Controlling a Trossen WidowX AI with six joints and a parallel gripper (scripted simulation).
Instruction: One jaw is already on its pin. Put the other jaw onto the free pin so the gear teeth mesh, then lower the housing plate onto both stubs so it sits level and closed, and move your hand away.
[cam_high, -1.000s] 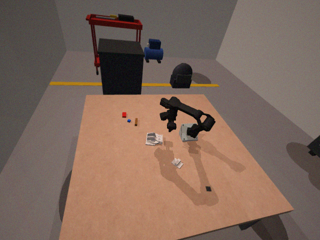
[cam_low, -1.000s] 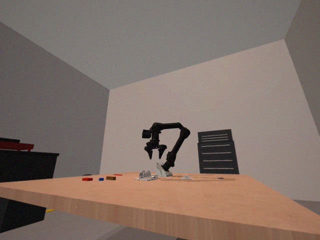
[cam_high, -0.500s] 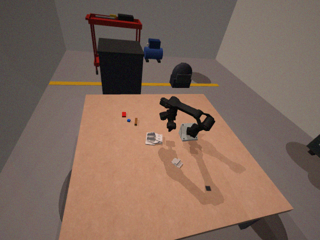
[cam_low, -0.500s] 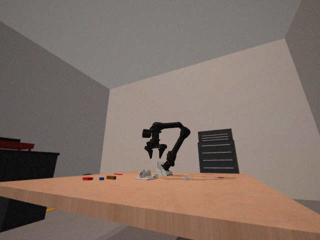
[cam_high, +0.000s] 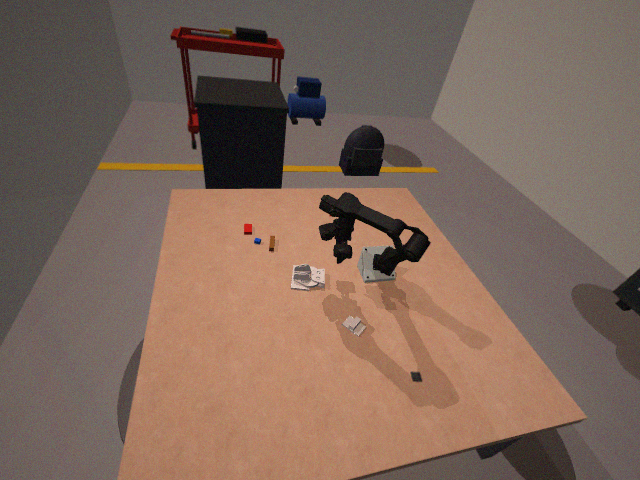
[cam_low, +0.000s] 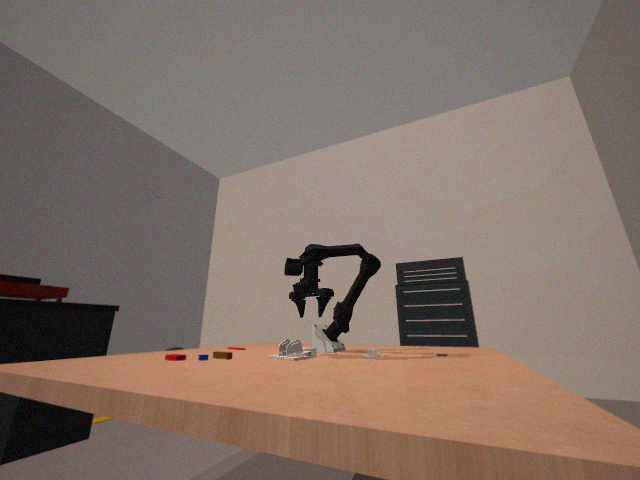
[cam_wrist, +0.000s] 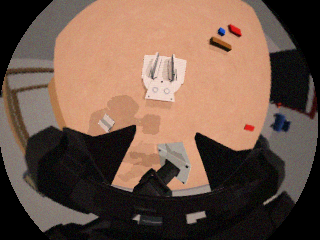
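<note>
The white gripper model (cam_high: 295, 284) (cam_low: 292, 358) (cam_wrist: 180, 65) lies on the table. Its two jaws stand upright side by side, one jaw (cam_low: 283, 348) (cam_wrist: 155, 65) and the other jaw (cam_low: 295, 347) (cam_wrist: 173, 66). At their near end in the wrist view is a white plate (cam_high: 316, 275) (cam_wrist: 161, 96) with two round rings. It looks about level. The pins and gear teeth cannot be made out. My gripper (cam_low: 311, 316) (cam_wrist: 166, 132) is open and empty, high above the table, between the model and the arm's base and touching neither.
A small white stepped piece (cam_high: 354, 325) (cam_low: 373, 353) (cam_wrist: 106, 123) lies apart. A red block (cam_high: 248, 228) (cam_wrist: 235, 30), blue cube (cam_high: 257, 240) (cam_wrist: 221, 31) and brown block (cam_high: 271, 243) (cam_wrist: 220, 44) lie beyond the model. Another red piece (cam_low: 236, 348) (cam_wrist: 249, 128) and a dark square (cam_high: 416, 376) lie separately.
</note>
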